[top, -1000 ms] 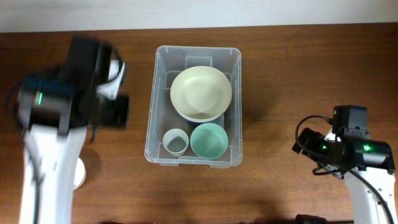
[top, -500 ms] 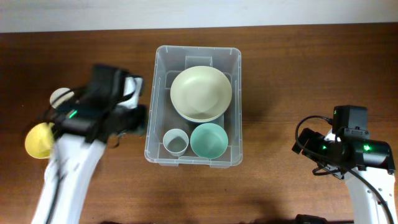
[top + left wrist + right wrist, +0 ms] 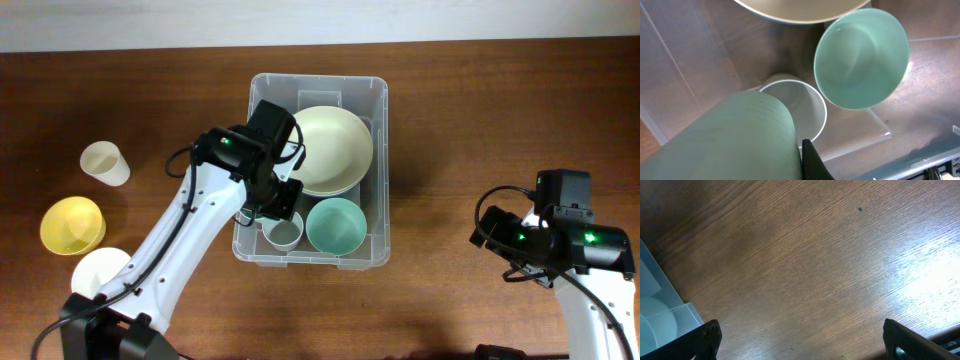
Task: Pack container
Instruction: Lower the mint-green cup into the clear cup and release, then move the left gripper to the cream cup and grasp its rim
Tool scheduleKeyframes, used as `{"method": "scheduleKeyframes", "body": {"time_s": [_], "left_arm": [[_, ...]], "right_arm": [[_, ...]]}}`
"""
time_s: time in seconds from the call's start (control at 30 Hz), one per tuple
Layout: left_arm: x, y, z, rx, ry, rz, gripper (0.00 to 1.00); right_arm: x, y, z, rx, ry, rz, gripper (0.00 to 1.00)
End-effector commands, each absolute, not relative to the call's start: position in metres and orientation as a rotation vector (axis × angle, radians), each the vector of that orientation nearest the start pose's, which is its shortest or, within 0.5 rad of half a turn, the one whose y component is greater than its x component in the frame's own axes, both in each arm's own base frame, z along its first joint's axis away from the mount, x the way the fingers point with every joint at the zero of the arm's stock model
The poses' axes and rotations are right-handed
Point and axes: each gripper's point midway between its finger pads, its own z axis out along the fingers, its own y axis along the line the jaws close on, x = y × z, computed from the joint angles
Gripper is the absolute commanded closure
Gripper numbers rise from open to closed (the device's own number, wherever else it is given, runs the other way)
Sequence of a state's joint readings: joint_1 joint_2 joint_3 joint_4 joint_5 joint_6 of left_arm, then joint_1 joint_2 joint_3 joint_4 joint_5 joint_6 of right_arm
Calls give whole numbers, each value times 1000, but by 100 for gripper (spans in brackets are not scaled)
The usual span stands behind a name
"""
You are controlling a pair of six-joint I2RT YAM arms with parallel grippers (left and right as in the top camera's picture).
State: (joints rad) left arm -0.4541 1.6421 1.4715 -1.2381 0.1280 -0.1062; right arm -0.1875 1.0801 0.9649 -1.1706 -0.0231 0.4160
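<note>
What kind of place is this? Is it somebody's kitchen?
Probably not a kitchen, more like a robot workshop or lab. A left arm and a right arm stand at a wooden table, and the left one holds a green cup over the container of bowls.

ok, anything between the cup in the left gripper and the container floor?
Only the white cup: it stands open-mouthed on the container floor, just below the green cup in the left gripper. The teal bowl sits clear to one side.
</note>
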Motion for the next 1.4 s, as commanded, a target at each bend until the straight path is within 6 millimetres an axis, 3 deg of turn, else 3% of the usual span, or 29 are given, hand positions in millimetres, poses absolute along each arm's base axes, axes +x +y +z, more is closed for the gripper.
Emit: {"method": "scheduleKeyframes", "body": {"time_s": [0.0, 0.13, 0.33, 0.5, 0.57, 0.77, 0.9, 1.0, 1.13, 1.23, 1.37], "left_arm": [[278, -174, 151, 588, 2976, -271, 99], [268, -188, 144, 671, 2990, -262, 99], [268, -187, 143, 688, 2986, -211, 98], [267, -186, 142, 689, 2991, -210, 78], [266, -186, 142, 689, 2992, -209, 59], [272, -178, 144, 671, 2984, -157, 57], [303, -135, 172, 518, 2920, 86, 55], [335, -87, 210, 311, 2825, 223, 52], [372, -16, 245, -17, 2709, 241, 48], [389, 35, 251, -216, 2640, 253, 47], [405, 97, 242, -422, 2587, 249, 46]], "right_arm": [[214, -39, 146, 847, 2716, 68, 1], [214, -39, 146, 847, 2716, 68, 1], [214, -39, 146, 847, 2717, 67, 1], [214, -39, 146, 848, 2717, 68, 1], [214, -39, 146, 848, 2717, 68, 1], [214, -39, 146, 847, 2718, 68, 1], [213, -39, 146, 848, 2721, 67, 1], [213, -39, 146, 848, 2720, 67, 1], [213, -39, 146, 848, 2721, 67, 1], [213, -39, 146, 848, 2721, 67, 1], [213, -39, 146, 848, 2721, 67, 1]]}}
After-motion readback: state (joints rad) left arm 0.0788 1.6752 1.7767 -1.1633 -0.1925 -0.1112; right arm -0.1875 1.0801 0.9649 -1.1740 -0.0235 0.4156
